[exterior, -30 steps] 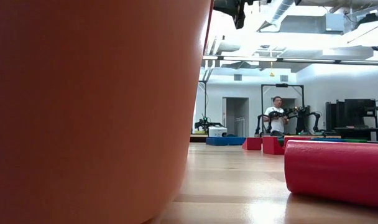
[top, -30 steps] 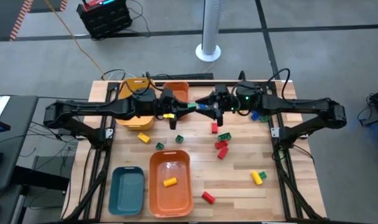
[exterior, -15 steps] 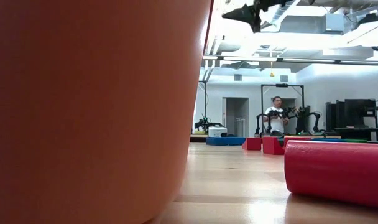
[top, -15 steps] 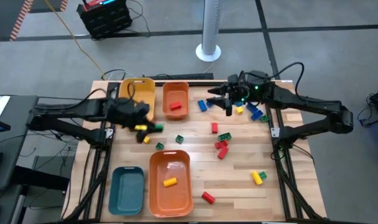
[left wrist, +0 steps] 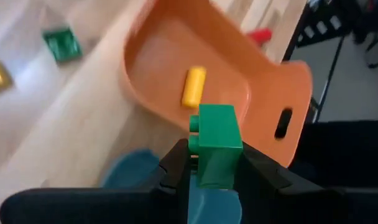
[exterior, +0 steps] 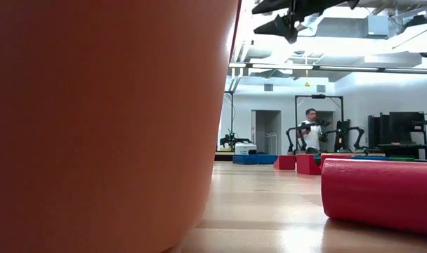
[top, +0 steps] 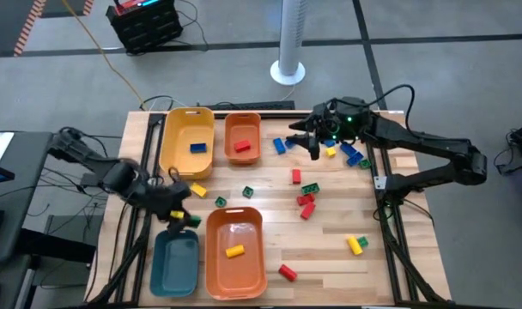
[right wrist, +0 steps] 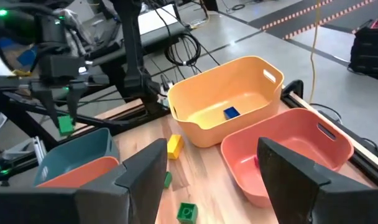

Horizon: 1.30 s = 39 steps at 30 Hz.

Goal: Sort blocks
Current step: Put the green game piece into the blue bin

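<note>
My left gripper (top: 182,216) is shut on a green block (left wrist: 217,140) above the far end of the teal bin (top: 175,262), beside the large orange bin (top: 235,253), which holds a yellow block (top: 234,251). My right gripper (top: 302,137) hovers open over the table's far side, near blue blocks (top: 278,144). Its fingers stand wide apart in the right wrist view (right wrist: 211,180). The yellow bin (top: 186,142) holds a blue block (top: 198,148). The small orange bin (top: 242,137) holds a red block (top: 241,146). Red, green and yellow blocks lie scattered on the table. My left gripper pinches the green block between its two fingers (left wrist: 176,165), which press on two opposite side faces (left wrist: 204,168). The block's far part sticks out past the fingertips, its studs facing sideways. It is lifted clear, above the teal bin's far end.
Loose blocks lie at the table's middle and right: red (top: 296,176), green (top: 310,188), red (top: 306,206), yellow and green (top: 355,244), red (top: 287,272), yellow (top: 198,190). In the low view the orange bin's wall (exterior: 108,126) fills the left and a red block (exterior: 382,190) lies close.
My left arm has swung from the table's far middle, where it stood close to my right gripper, toward the left and near edge. It carries the green block and now hangs over the teal bin. My right gripper has drawn back a little toward the right.
</note>
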{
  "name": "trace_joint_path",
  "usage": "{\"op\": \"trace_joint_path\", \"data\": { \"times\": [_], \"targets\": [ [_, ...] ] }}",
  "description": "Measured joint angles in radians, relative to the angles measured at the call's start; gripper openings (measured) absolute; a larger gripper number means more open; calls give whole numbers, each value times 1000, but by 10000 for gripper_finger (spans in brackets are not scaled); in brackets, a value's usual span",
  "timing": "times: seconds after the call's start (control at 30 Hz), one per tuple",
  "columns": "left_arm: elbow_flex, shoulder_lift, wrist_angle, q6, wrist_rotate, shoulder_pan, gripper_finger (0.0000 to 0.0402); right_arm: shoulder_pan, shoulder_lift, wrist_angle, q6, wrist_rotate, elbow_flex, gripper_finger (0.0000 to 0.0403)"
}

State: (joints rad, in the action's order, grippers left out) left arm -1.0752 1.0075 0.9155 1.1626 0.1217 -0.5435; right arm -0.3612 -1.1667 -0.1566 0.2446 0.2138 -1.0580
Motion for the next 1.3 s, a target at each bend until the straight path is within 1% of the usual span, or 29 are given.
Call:
{"op": "trace_joint_path", "data": {
  "times": [0.2, 0.4, 0.57, 0.7, 0.9, 1.0, 1.13, 1.27, 1.3],
  "targets": [
    [0, 87, 55, 205, 4, -163, 89, -2, 0, -8, -11, -2, 0, 260],
    [0, 203, 39, 341, -74, -262, 89, -2, 0, -8, -18, -2, 0, 260],
    [0, 286, -38, 377, -115, -301, 89, -2, 0, -8, -18, -2, 0, 260],
    [0, 358, -81, 400, -119, -340, 89, -2, 0, -8, -17, -2, 0, 260],
    [0, 469, -144, 403, -198, -390, 89, -1, 0, -7, -17, -2, 0, 260],
    [0, 514, -180, 397, -211, -403, 89, -1, 0, -7, -17, -2, 0, 260],
    [0, 550, -210, 401, -225, -404, 89, -1, 0, -5, -17, -2, 0, 260],
    [0, 558, -178, 436, -222, -395, 89, -1, 0, 5, -17, -2, 0, 260],
    [0, 558, -167, 438, -220, -394, 96, -1, 0, 7, -17, -2, 0, 260]
  ]
}}
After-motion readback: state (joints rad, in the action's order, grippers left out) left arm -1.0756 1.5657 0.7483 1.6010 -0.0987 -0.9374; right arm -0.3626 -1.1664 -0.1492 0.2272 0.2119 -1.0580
